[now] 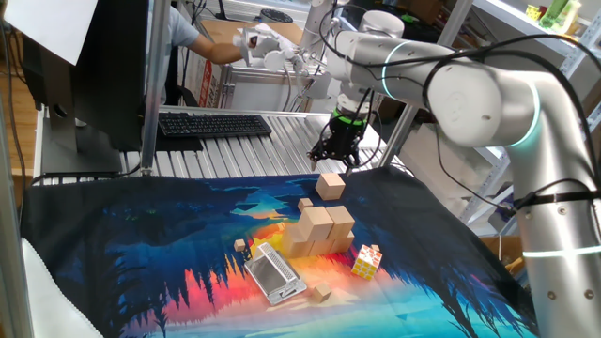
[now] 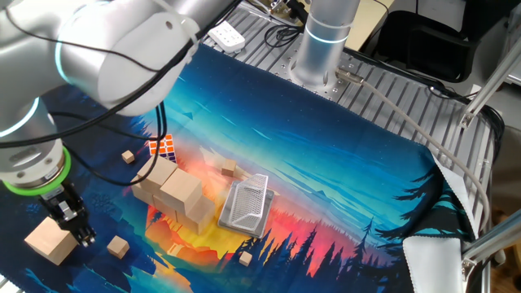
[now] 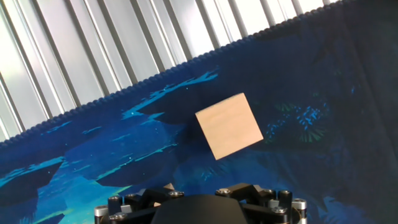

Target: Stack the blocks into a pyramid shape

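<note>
The blocks: one loose block lies alone on the cloth, upper centre of one fixed view, apart from the stacked cluster below it. The pincer hovers well above the cloth, off to one side of the block, jaws spread wide, holding nothing. Best to turn square to the faces before dropping. The hand view shows this block sitting skewed; the other fixed view shows the grater beside the cluster.

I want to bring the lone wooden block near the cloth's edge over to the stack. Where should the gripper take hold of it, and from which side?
Probably from straight above, closing on two opposite vertical faces of the lone block. It lies flat on the cloth, apart from the stacked blocks, its sides free. The hand view shows it turned relative to the open gripper, so rotating the wrist to square the jaws with the faces seems wise.
</note>
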You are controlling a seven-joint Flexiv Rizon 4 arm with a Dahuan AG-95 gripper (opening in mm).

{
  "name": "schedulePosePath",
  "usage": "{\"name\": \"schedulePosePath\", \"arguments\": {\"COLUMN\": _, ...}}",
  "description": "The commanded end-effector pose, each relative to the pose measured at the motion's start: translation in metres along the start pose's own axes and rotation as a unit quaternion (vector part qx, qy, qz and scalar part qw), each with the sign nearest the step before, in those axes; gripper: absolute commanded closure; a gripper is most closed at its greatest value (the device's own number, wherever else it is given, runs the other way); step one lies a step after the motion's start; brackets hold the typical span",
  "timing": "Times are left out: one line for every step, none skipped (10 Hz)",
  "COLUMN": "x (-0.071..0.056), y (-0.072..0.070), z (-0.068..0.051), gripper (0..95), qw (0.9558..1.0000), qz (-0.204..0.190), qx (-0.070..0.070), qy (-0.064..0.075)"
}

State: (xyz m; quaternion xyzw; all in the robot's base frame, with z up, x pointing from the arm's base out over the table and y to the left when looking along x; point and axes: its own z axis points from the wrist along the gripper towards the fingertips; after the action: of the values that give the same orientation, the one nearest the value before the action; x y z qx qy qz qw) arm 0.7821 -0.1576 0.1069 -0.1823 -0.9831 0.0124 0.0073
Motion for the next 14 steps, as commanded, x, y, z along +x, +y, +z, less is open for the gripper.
{"name": "schedulePosePath", "arguments": {"x": -0.0021, "y": 0.0008, "z": -0.0004, "gripper": 0.0, "qw": 1.0, "qz": 0.002, "qx": 0.003, "qy": 0.003}}
{"name": "schedulePosePath", "arguments": {"x": -0.0021, "y": 0.0008, "z": -0.0004, "gripper": 0.0, "qw": 0.9999, "qz": 0.006, "qx": 0.006, "qy": 0.008}}
{"name": "schedulePosePath", "arguments": {"x": -0.0021, "y": 0.0008, "z": -0.0004, "gripper": 0.0, "qw": 0.9999, "qz": 0.005, "qx": 0.007, "qy": 0.007}}
{"name": "schedulePosePath", "arguments": {"x": -0.0021, "y": 0.0008, "z": -0.0004, "gripper": 0.0, "qw": 0.9999, "qz": 0.008, "qx": 0.006, "qy": 0.006}}
{"name": "schedulePosePath", "arguments": {"x": -0.0021, "y": 0.0008, "z": -0.0004, "gripper": 0.0, "qw": 0.9999, "qz": 0.013, "qx": 0.005, "qy": 0.006}}
{"name": "schedulePosePath", "arguments": {"x": -0.0021, "y": 0.0008, "z": -0.0004, "gripper": 0.0, "qw": 0.9998, "qz": 0.016, "qx": 0.004, "qy": 0.006}}
{"name": "schedulePosePath", "arguments": {"x": -0.0021, "y": 0.0008, "z": -0.0004, "gripper": 0.0, "qw": 0.9998, "qz": 0.016, "qx": 0.006, "qy": 0.005}}
{"name": "schedulePosePath", "arguments": {"x": -0.0021, "y": 0.0008, "z": -0.0004, "gripper": 0.0, "qw": 0.9999, "qz": 0.015, "qx": 0.003, "qy": 0.004}}
{"name": "schedulePosePath", "arguments": {"x": -0.0021, "y": 0.0008, "z": -0.0004, "gripper": 0.0, "qw": 0.9999, "qz": 0.009, "qx": 0.005, "qy": 0.003}}
{"name": "schedulePosePath", "arguments": {"x": -0.0021, "y": 0.0008, "z": -0.0004, "gripper": 0.0, "qw": 1.0, "qz": 0.002, "qx": 0.006, "qy": 0.001}}
{"name": "schedulePosePath", "arguments": {"x": -0.0021, "y": 0.0008, "z": -0.0004, "gripper": 0.0, "qw": 1.0, "qz": -0.003, "qx": 0.006, "qy": 0.0}}
{"name": "schedulePosePath", "arguments": {"x": -0.0021, "y": 0.0008, "z": -0.0004, "gripper": 0.0, "qw": 0.9999, "qz": -0.008, "qx": 0.005, "qy": -0.003}}
{"name": "schedulePosePath", "arguments": {"x": -0.0021, "y": 0.0008, "z": -0.0004, "gripper": 0.0, "qw": 0.9999, "qz": -0.011, "qx": 0.004, "qy": -0.004}}
{"name": "schedulePosePath", "arguments": {"x": -0.0021, "y": 0.0005, "z": 0.0001, "gripper": 0.0, "qw": 0.9999, "qz": -0.012, "qx": 0.003, "qy": -0.006}}
